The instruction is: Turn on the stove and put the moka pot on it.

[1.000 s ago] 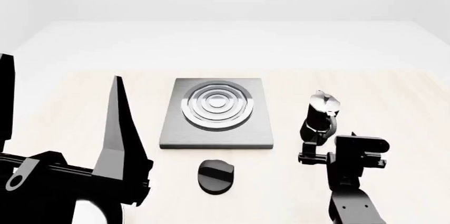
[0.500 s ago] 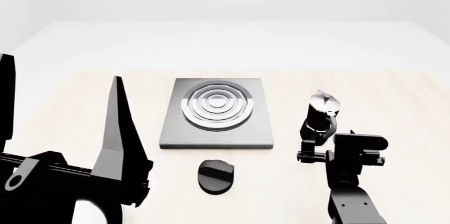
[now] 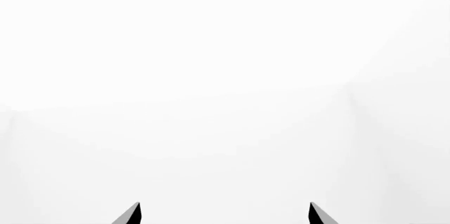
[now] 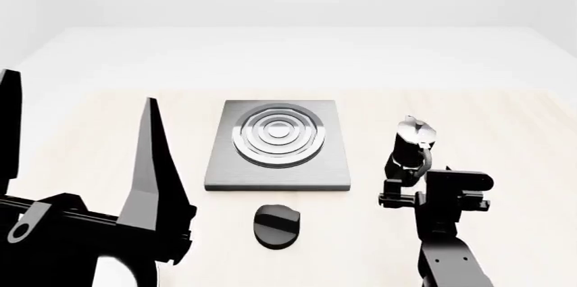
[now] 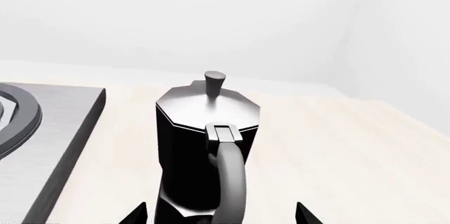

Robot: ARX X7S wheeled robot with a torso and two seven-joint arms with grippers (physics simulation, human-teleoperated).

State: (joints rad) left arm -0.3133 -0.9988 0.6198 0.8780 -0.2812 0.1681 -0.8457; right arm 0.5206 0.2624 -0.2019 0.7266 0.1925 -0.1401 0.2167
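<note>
Left wrist view: we are seeing only two fingertips of the left gripper poking into a blank white field, set wide apart and holding nothing; no task thing is showing here.

Head view: the left gripper is standing tall at the near left, wide and empty; the stove is lying flat on the worktop, its knob sitting apart on the near side; the moka pot is standing upright to the right of the stove, not on it; the right gripper is sitting just on the near side of the pot, fingers hidden, so we are not telling contact from here.

Right wrist view: the moka pot is filling the centre, handle facing the camera; the right gripper is showing two tips wide either side of the pot's base, not closed on it; stove edge beside it.

Risks, as we are judging: closing on the curved handle could twist or tip the narrow pot; pushing forward could shove it away; the knob is looking untouched, so that step could get skipped.
</note>
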